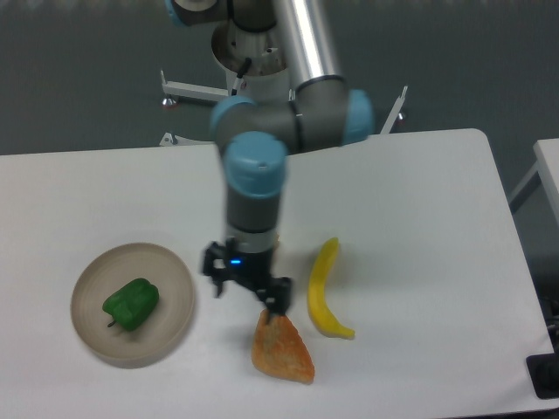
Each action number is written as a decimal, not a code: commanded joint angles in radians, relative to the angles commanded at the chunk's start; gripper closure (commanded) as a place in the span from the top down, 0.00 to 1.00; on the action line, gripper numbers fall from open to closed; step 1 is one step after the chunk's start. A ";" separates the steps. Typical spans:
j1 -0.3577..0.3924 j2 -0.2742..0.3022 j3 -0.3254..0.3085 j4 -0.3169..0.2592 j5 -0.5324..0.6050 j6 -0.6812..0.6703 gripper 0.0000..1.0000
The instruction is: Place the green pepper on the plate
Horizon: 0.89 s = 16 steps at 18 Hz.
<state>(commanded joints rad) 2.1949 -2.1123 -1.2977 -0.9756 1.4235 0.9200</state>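
Green pepper [132, 304], glossy and lumpy, lies on the round matte plate [175, 284]; the tool [247, 286] hangs released.

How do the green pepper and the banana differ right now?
The green pepper is green and lumpy; the banana is yellow, long and curved. The pepper lies on the plate; the banana lies on the bare table. The tool touches neither.

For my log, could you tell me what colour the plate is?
Beige-tan, plain; the plate shows in the fixed camera view.
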 joint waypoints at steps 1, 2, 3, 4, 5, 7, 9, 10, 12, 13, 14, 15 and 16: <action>0.022 -0.002 0.003 0.000 0.008 0.034 0.99; 0.041 -0.006 0.011 0.000 0.012 0.066 0.99; 0.055 -0.012 0.017 0.000 0.017 0.092 0.99; 0.063 -0.021 0.020 -0.002 0.034 0.117 0.99; 0.072 -0.025 0.024 -0.005 0.060 0.146 0.99; 0.083 -0.038 0.043 -0.012 0.110 0.207 0.99; 0.085 -0.051 0.069 -0.020 0.133 0.255 0.99; 0.085 -0.058 0.078 -0.020 0.137 0.272 0.99; 0.086 -0.075 0.095 -0.018 0.138 0.278 0.99; 0.086 -0.081 0.101 -0.018 0.137 0.280 0.99; 0.086 -0.081 0.103 -0.018 0.138 0.281 0.99; 0.089 -0.081 0.103 -0.018 0.138 0.284 0.99; 0.091 -0.081 0.103 -0.018 0.138 0.287 0.99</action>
<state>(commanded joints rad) 2.2856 -2.1936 -1.1950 -0.9940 1.5616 1.2072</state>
